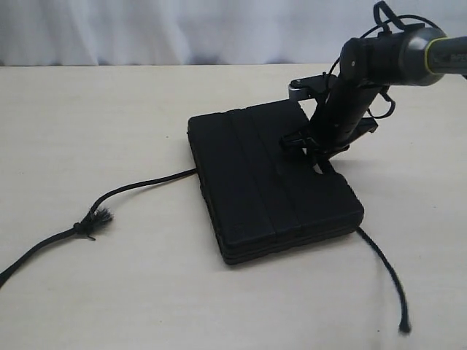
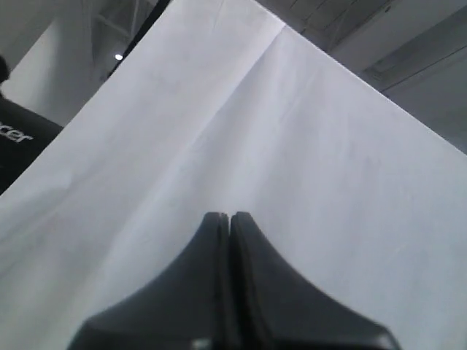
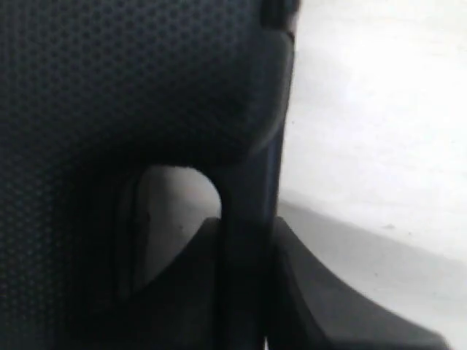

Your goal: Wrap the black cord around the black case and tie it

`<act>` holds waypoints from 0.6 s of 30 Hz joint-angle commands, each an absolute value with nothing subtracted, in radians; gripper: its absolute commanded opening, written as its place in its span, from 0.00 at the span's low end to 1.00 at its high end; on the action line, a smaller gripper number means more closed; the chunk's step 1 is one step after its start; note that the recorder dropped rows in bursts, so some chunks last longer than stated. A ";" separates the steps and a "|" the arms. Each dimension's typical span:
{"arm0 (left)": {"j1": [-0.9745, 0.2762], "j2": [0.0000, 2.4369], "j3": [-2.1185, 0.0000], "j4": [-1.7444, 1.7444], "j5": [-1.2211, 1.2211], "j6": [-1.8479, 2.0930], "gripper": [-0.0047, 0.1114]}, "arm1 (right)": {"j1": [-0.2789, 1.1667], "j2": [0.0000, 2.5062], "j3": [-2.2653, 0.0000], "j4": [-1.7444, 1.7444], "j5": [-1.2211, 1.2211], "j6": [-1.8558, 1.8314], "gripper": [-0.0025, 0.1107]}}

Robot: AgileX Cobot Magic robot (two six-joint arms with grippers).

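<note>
At the centre of the table I see the black case lying flat. My right gripper sits at its 1 o'clock edge, clamped tight on the handle. The black cord comes out from under the case on two sides: one stretch trails to 8 o'clock through a frayed knot, the other to 5 o'clock. My left gripper is pressed closed, holding nothing, facing a white curtain.

surface: pale beige table | behind it: white curtain along the far edge | left wrist view: black object with pale lettering, partly cut off
</note>
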State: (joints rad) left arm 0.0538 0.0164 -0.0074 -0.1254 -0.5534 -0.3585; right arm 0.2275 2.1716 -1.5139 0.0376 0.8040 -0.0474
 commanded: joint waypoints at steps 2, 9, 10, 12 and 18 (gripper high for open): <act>0.046 0.121 -0.146 -0.010 -0.547 -0.436 0.04 | 0.225 2.078 -1.518 0.021 0.829 -0.039 0.06; 0.046 0.459 -0.457 0.194 -0.293 -0.471 0.04 | 0.225 1.962 -1.518 0.023 0.842 0.000 0.06; 0.046 0.508 -0.498 0.228 -0.259 -0.476 0.04 | 0.225 1.948 -1.520 0.023 0.848 0.008 0.06; 0.046 0.632 -0.564 0.278 -0.178 -0.476 0.04 | 0.225 1.912 -1.523 0.023 0.857 0.024 0.06; 0.002 0.984 -0.630 0.346 -0.079 -0.476 0.04 | 0.225 1.809 -1.523 0.119 0.864 0.022 0.06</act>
State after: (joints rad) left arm 0.0362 0.8380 -0.6158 0.2857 -0.1272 -0.4692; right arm 0.2275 1.8729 -1.5104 0.0455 0.8917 0.0076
